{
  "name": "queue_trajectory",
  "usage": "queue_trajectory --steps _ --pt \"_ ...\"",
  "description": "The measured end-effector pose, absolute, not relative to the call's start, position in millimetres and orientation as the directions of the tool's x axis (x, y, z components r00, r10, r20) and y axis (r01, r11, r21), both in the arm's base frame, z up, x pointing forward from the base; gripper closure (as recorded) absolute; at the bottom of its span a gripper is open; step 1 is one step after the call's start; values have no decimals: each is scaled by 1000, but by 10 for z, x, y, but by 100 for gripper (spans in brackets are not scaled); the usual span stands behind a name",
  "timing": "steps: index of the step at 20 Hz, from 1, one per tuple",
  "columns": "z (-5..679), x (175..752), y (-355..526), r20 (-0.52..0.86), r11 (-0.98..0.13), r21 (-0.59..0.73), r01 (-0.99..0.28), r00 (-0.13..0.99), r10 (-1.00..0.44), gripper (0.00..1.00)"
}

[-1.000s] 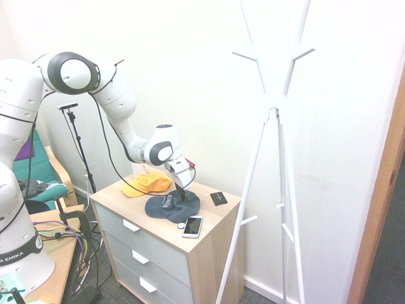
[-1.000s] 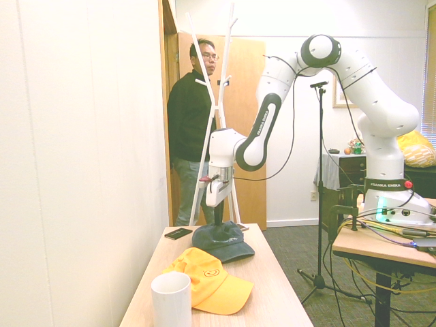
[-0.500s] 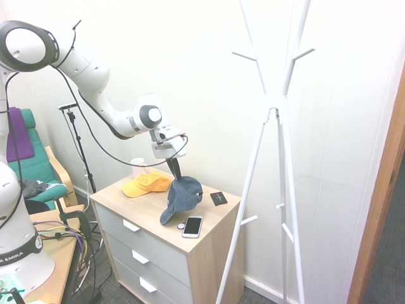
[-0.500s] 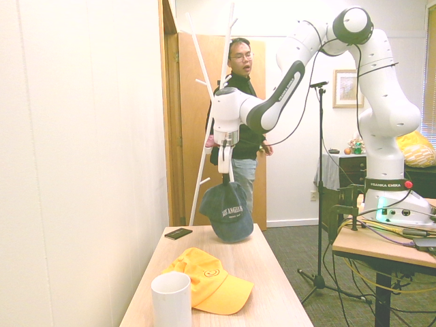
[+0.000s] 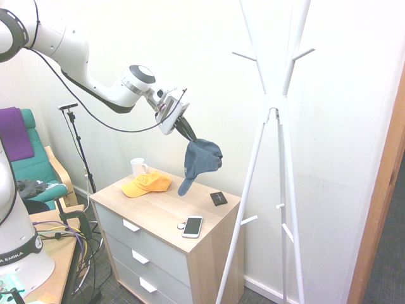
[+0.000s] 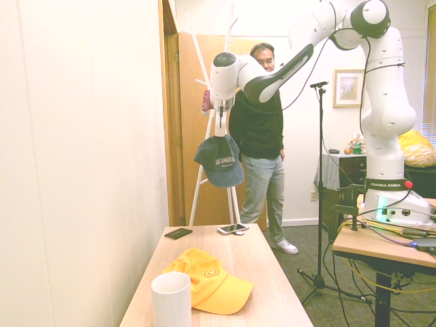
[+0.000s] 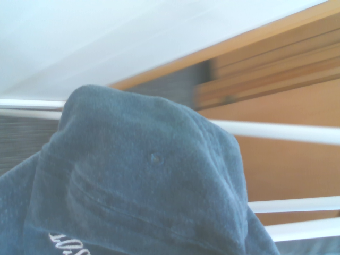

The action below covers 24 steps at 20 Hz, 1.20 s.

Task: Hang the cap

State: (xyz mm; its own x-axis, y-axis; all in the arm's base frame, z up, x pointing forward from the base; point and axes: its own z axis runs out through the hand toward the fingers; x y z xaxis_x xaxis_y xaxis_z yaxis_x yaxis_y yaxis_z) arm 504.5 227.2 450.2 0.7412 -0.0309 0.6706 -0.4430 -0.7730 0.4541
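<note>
While holding the blue cap (image 5: pixel 204 156) pinched in the gripper (image 5: pixel 193 139) above the dresser (image 5: pixel 155 214), grip firmly, lift higher, ease across to the coat stand (image 5: pixel 274 103) beside the dresser, and lower gently onto a peg (image 5: pixel 304 54).

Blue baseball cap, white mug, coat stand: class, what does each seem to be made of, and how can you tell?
Blue baseball cap: matt woven cotton, probably; it sags softly.
White mug: likely glazed ceramic, given its smooth, pale wall.
Coat stand: smooth white paint; metal or wood, unclear.
</note>
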Motion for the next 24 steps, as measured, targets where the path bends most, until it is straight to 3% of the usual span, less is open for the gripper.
queue_trajectory --steps 11,24 --pt "5795 5039 2222 766 -652 550 -522 627 143 100" --pt "7449 4929 1765 850 -625 471 -623 509 134 100"
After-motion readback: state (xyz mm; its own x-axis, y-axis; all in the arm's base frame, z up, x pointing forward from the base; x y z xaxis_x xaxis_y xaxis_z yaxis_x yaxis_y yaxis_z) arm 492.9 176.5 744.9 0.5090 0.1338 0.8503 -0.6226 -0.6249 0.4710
